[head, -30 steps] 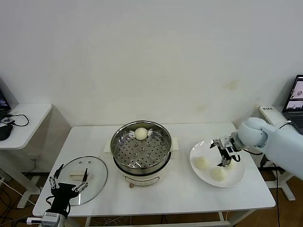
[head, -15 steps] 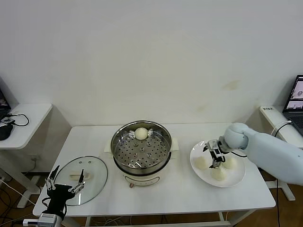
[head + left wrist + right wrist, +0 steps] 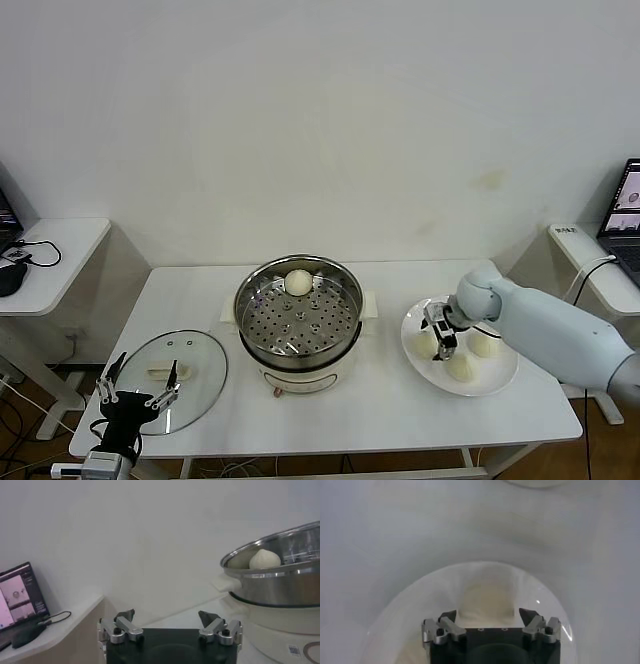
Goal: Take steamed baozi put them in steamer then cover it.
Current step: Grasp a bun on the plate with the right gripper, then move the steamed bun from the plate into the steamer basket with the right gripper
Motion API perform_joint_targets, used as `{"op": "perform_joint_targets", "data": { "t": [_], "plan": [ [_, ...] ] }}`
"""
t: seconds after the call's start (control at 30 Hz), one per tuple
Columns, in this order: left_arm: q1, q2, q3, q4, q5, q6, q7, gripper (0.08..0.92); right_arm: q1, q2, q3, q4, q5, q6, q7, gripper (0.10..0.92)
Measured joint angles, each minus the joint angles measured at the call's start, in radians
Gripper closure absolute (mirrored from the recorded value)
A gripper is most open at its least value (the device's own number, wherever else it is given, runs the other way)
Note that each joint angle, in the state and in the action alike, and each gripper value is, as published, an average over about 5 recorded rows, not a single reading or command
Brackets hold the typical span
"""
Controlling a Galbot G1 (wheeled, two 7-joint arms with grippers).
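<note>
The steamer [image 3: 298, 335] stands mid-table with one steamed baozi [image 3: 298, 282] at the back of its perforated tray; it also shows in the left wrist view as the steamer [image 3: 280, 582] with the baozi [image 3: 265, 559]. Three more baozi lie on a white plate [image 3: 500, 378]: left [image 3: 424, 345], front [image 3: 461, 367], right [image 3: 485, 343]. My right gripper [image 3: 441, 336] is down over the left one; in the right wrist view this baozi [image 3: 486, 597] sits between the spread fingertips of the right gripper [image 3: 488, 616]. The cover [image 3: 200, 360] lies flat at the table's front left. My left gripper [image 3: 136, 396] hangs open at its near edge, holding nothing.
A side table [image 3: 60, 250] with cables and a mouse stands to the left, where a laptop [image 3: 17, 595] also shows. Another laptop [image 3: 625, 215] sits at the far right. The white wall is close behind the table.
My right gripper has moved left across the plate, from the right-hand baozi to the left one, and come down around it. The left gripper sank slightly and then stayed put.
</note>
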Motion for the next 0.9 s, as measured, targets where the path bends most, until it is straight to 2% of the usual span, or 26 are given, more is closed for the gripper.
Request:
{"op": "perform_joint_targets", "data": {
  "t": [0.37,0.9],
  "plan": [
    [0.002,-0.004,-0.001,-0.004,0.0,-0.002,0.0,0.177,0.011,0.009,0.009,-0.009,0.002,-0.009,-0.011,0.425],
    [-0.015,0.003,0.013,-0.006,0.0,-0.002,0.0,0.177,0.256,-0.082,-0.092,0.133,0.138,-0.061,-0.032,0.423]
  ]
}}
